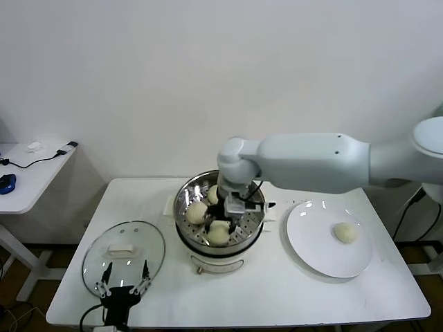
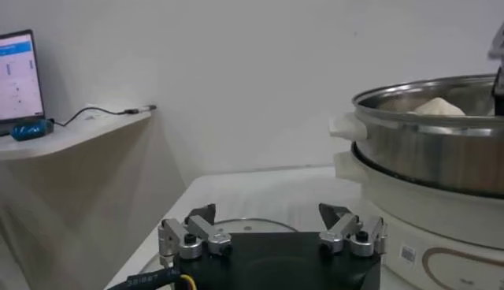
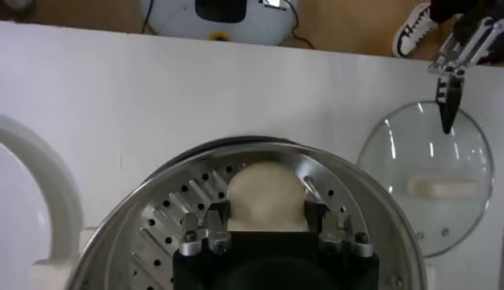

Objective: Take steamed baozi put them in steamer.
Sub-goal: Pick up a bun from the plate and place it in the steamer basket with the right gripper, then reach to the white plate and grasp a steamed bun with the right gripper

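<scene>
**Inspector:** State the step in hand.

**Assessor:** Placement of a bun. The right gripper [image 1: 230,205] is down inside the steamer [image 1: 184,196], which I take as the landmark. In the right wrist view its fingers [image 3: 214,224] stand on either side of a baozi [image 3: 265,196] that sits on the perforated tray [image 3: 165,213]. I judge them to be opening around the bun, though contact at the pads is partly hidden.

**Inspector:** Count of buns?

**Assessor:** From the head view, three in the steamer: one on the side toward the robot's left [image 1: 197,212], one at the near edge [image 1: 218,234], one at the far side [image 1: 212,194] partly behind the wrist. Which of these is the one between the fingers I cannot fix from that view. A fourth baozi [image 1: 345,232] lies on the white plate [image 1: 304,238], to the right of the steamer and apart from it.

**Inspector:** The other arm?

**Assessor:** The left gripper [image 1: 124,283] is parked to the near left of the steamer, fingers spread, over the near rim of the glass lid [image 1: 104,252] lying on the table [image 1: 277,290]. Idle.

**Inspector:** Requirement for the next move?

**Assessor:** In my judgement: let the fingers part fully, lift straight up clear of the steamer's rim without nudging neighbouring buns, then cross to the plate for the last one. Roughly three-quarters done.
</scene>
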Robot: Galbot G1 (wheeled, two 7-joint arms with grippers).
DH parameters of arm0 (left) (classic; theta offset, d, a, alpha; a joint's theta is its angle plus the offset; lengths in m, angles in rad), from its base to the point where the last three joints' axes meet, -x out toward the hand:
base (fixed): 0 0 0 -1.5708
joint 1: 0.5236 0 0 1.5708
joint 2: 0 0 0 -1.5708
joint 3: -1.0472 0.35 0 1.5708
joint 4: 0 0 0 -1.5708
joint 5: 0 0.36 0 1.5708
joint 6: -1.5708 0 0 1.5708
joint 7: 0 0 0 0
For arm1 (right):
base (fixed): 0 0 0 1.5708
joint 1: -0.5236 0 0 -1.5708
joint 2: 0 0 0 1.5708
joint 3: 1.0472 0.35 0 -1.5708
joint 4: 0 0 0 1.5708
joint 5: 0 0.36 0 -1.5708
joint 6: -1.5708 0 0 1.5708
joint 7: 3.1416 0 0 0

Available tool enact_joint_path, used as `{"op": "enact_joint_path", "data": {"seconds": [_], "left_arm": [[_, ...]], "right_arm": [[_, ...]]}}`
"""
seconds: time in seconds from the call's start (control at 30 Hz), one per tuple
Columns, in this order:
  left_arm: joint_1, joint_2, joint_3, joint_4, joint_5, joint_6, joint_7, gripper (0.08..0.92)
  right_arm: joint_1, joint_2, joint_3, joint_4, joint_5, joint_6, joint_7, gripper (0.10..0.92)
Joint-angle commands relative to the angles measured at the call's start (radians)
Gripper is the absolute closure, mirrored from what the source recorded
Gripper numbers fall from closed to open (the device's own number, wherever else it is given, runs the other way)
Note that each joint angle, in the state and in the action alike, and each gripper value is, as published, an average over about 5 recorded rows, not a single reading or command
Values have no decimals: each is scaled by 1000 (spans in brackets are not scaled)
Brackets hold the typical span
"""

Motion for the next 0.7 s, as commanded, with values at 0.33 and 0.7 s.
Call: {"op": "enact_joint_path", "data": {"seconds": [0.33, 0.7], "left_arm": [[-1, -2, 0, 5, -1, 0, 0, 177], [6, -3, 5, -8, 1, 0, 1, 177]], "right_arm": [[-6, 12, 24, -70, 17, 62, -1, 205], [241, -253, -23, -202, 436, -27, -171, 203]]}}
